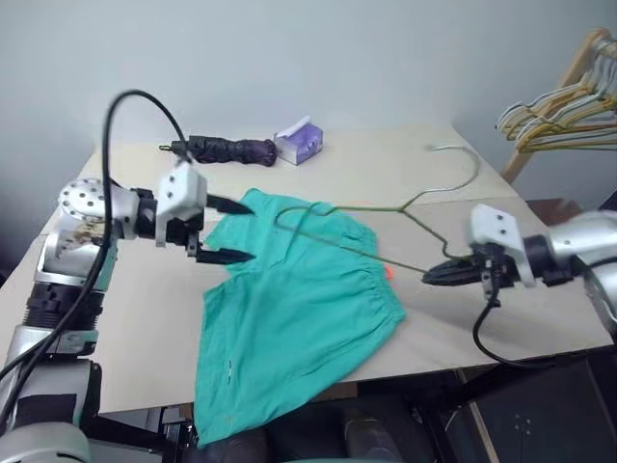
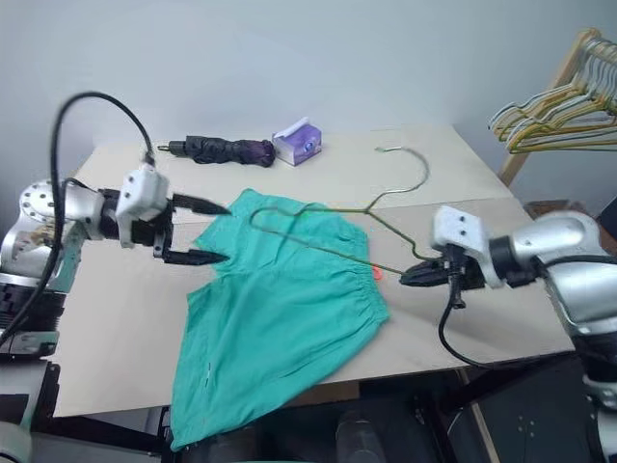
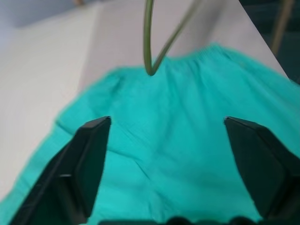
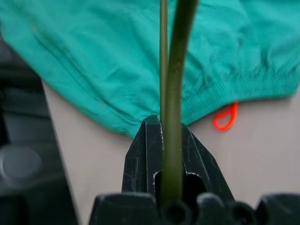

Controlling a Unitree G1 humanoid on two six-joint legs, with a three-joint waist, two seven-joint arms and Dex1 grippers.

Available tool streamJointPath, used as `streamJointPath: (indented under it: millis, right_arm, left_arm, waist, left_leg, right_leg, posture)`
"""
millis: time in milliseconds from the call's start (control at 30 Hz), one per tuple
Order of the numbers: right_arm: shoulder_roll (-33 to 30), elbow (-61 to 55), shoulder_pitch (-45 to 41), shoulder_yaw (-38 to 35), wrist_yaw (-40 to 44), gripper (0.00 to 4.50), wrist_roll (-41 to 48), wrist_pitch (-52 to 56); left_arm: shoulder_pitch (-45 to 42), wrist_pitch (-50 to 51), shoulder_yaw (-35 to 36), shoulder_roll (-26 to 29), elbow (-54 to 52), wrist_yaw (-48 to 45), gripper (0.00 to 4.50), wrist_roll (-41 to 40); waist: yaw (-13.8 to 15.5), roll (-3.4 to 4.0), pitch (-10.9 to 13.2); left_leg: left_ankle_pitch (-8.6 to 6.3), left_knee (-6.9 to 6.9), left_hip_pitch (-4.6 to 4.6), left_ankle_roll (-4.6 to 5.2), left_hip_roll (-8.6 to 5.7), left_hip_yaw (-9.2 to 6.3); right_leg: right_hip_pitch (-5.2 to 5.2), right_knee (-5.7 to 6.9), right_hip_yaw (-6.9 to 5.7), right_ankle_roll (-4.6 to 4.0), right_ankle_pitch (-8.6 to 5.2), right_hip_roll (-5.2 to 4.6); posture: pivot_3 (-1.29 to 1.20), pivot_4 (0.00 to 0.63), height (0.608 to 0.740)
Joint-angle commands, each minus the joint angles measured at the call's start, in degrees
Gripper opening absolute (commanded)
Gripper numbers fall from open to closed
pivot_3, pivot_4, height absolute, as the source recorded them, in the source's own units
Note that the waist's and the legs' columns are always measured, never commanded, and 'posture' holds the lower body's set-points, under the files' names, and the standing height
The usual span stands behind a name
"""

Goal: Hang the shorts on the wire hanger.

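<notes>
Right claw (image 2: pixel 410 277) clamped tight on one end of the wire hanger (image 2: pixel 333 221), holding it tilted over the teal shorts (image 2: pixel 280 318) spread on the desk (image 2: pixel 116 318), one leg draped off the near edge. Left claw (image 1: pixel 224 231) spread wide and empty, poised just beside the shorts' far-left corner. Best done by pinching that cloth edge, lifting it, then feeding the hanger's free end through the waist opening without snagging.

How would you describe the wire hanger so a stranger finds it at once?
On the beige table, look at the teal shorts. The wire hanger is held above them, one corner in the right gripper. Unlike the yellow and grey hangers off the table's far right corner, it is single, thin and olive.
</notes>
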Motion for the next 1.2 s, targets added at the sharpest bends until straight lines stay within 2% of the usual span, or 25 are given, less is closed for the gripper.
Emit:
streamJointPath:
  millis: [33, 133, 267, 433, 933, 1100, 1200]
  right_arm:
    - [-1.57, -1.43, 5.26, -6.78, 0.4, 0.0, 6.64, 7.95]
    - [-1.69, 4.18, 7.99, -7.69, -2.47, 0.0, 8.71, 16.85]
    - [-2.22, 11.57, 8.11, -4.98, -3.37, 0.0, 8.78, 22.66]
    - [-3.8, 13.87, 7.72, -2.15, -1.57, 0.0, 10.2, 27.48]
    - [-0.1, 21.94, 9.74, -4.95, -5.68, 0.0, 11.06, 28.42]
    - [-0.23, 20.88, 9.71, -3.43, -4.79, 0.0, 11.16, 28.57]
    - [-1.98, 18.76, 9.0, 0.29, -1.62, 0.0, 11.57, 29.75]
  left_arm:
    - [2.54, 6.45, 2.51, 0.94, -6.56, 1.2, 4.46, -5.96]
    - [5.83, 13.37, 1.85, 4.69, -12.26, -2.56, 4.46, -10.59]
    - [7.47, 14.84, 1.59, 6.02, -14.48, -3.53, 4.46, -12.18]
    - [7.42, 16.72, 1.68, 6.76, -15.2, -4.74, 4.46, -13.84]
    - [7.59, 16.56, 2.07, 6.32, -15.62, -5.13, 4.46, -15.42]
    - [7.9, 16.0, 1.56, 6.13, -15.87, -5.22, 4.46, -15.26]
    - [7.88, 15.69, 0.89, 6.56, -15.62, -5.77, 4.46, -14.51]
  waist:
    - [0.33, 0.0, 0.0]
    - [0.05, -0.01, 0.0]
    - [0.43, 0.01, -0.01]
    - [0.6, 0.01, -0.02]
    - [1.18, -0.02, 0.01]
    - [1.17, -0.02, 0.01]
    - [1.15, -0.02, 0.01]
  left_leg:
    - [-0.01, 0.05, -0.01, 0.0, 0.0, 0.01]
    - [-0.02, 0.11, 0.01, 0.0, 0.02, 0.07]
    - [-0.02, 0.11, 0.09, -0.01, 0.01, 0.09]
    - [-0.08, 0.11, 0.01, 0.06, 0.02, 0.11]
    - [-0.1, 0.13, 0.0, 0.07, 0.02, 0.13]
    - [-0.1, 0.13, 0.0, 0.07, 0.02, 0.12]
    - [-0.1, 0.13, 0.0, 0.07, 0.02, 0.13]
  right_leg:
    - [0.0, 0.02, 0.01, 0.0, 0.0, 0.02]
    - [0.0, 0.02, 0.07, 0.0, 0.02, 0.04]
    - [0.07, -0.02, 0.06, -0.02, 0.01, 0.04]
    - [-0.01, -0.04, 0.07, -0.03, -0.01, 0.06]
    - [0.03, -0.14, 0.07, -0.02, -0.01, 0.07]
    - [0.03, -0.14, 0.07, -0.02, -0.02, 0.07]
    - [0.03, -0.15, 0.07, -0.02, -0.02, 0.07]
  posture:
    - [-0.06, 0.011, 0.74]
    - [-0.06, 0.013, 0.74]
    - [-0.05, 0.015, 0.74]
    - [-0.06, 0.022, 0.74]
    - [-0.06, 0.038, 0.74]
    - [-0.07, 0.042, 0.74]
    - [-0.07, 0.041, 0.74]
